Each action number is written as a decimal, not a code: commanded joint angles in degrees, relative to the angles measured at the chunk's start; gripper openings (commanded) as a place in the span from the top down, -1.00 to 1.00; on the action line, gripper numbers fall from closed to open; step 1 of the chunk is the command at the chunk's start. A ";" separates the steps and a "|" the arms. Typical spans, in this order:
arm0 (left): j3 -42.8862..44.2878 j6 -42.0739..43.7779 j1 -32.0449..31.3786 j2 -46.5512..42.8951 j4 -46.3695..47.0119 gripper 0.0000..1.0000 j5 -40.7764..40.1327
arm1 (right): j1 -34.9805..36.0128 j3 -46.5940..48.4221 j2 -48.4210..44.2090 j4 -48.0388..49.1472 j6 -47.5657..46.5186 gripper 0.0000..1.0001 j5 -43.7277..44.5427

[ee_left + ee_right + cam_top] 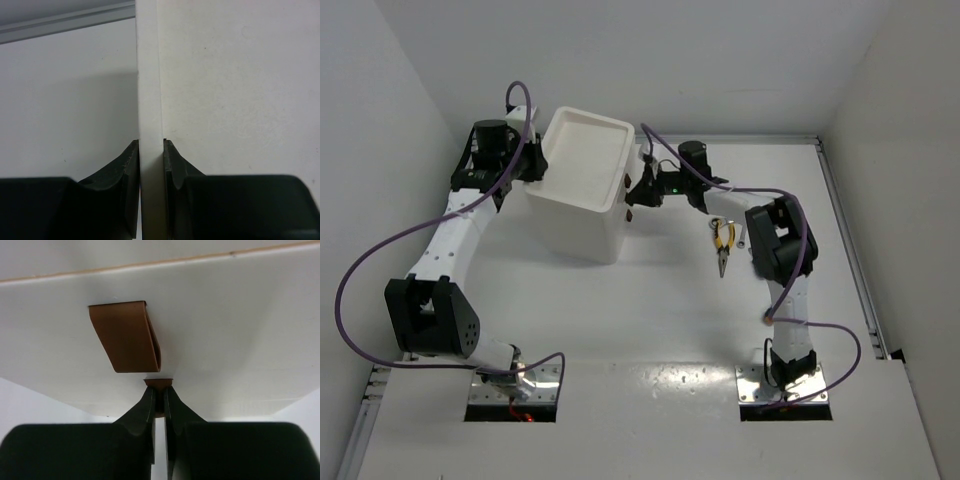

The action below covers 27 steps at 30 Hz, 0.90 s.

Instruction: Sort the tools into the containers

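Closest to each lens, my left gripper [151,150] was clenched on the wall of the large bin [575,225], and my right gripper [159,390] pinched a brown pull tab on its opposite side. Sorting looked barely begun. The bin appeared empty, while the pliers [722,240] lay on the table [620,320] well apart from it, with a possible wrench [741,238] just beside them.

I think I am working in a robot lab. My left arm [450,235] and right arm [785,275] are bolted to a bare white table [650,330]. Plain white walls [380,110] box it in, and purple cables [339,300] loop around.
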 commanded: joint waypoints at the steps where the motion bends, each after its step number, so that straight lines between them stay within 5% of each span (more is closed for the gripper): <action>1: -4.44 -2.42 -2.55 3.71 -16.14 1.00 8.87 | 3.32 0.98 -0.08 4.19 0.59 0.94 1.79; 7: -5.57 -5.23 -2.55 3.01 -15.61 1.00 6.32 | 2.18 -4.12 -4.55 7.88 1.04 1.00 3.21; 27: -4.53 -10.33 0.79 1.25 -11.57 1.00 -3.17 | -8.45 -12.20 -15.02 -10.75 -10.30 1.00 1.36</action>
